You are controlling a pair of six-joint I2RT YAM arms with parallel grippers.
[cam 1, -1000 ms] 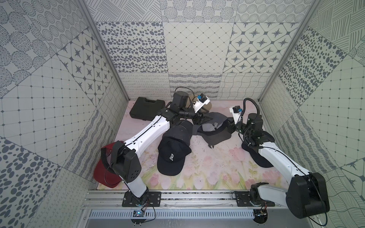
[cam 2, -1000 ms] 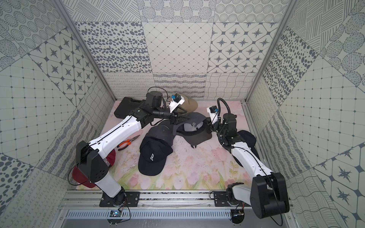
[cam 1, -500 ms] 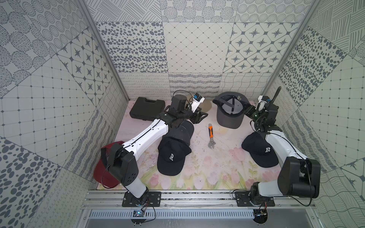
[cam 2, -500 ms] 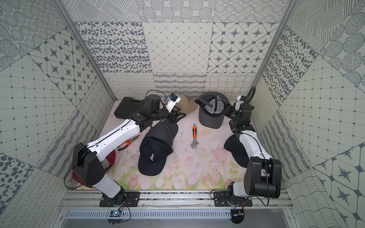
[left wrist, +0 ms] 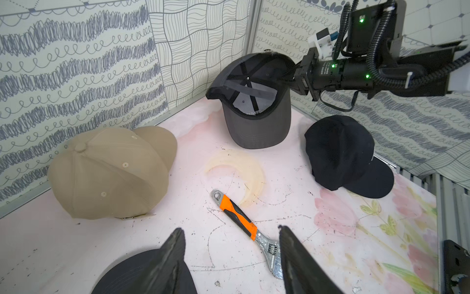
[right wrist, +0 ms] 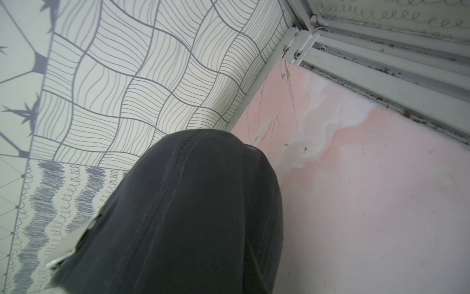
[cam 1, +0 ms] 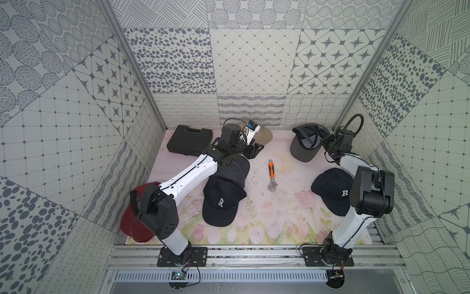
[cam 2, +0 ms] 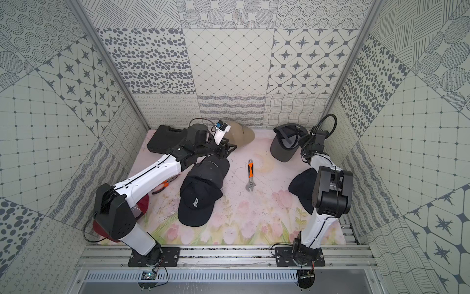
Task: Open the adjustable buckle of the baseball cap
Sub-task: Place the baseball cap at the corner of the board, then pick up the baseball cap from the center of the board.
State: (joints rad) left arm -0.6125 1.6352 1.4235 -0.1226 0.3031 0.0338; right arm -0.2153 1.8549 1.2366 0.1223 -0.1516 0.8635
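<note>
1. The grey baseball cap point(cam 1: 304, 149) is in the far right corner of the table point(cam 1: 267, 219). Its brim is down on the surface and its hollow faces the middle.
2. The right claw point(left wrist: 292, 77) is at the cap's rear rim. It pinches the rim.
3. In the right wrist view, a silver buckle point(right wrist: 66, 250) shows at the cap's edge.
4. The left claw point(left wrist: 230, 254) hangs spread and empty near an orange-handled adjustable wrench point(left wrist: 239, 219) and a tan cap point(left wrist: 109, 173).

The whole desk point(cam 1: 267, 208) is seen from high above the front in both top views. The grey cap point(left wrist: 259, 132) is viewed obliquely from the left wrist, closely from the right.
</note>
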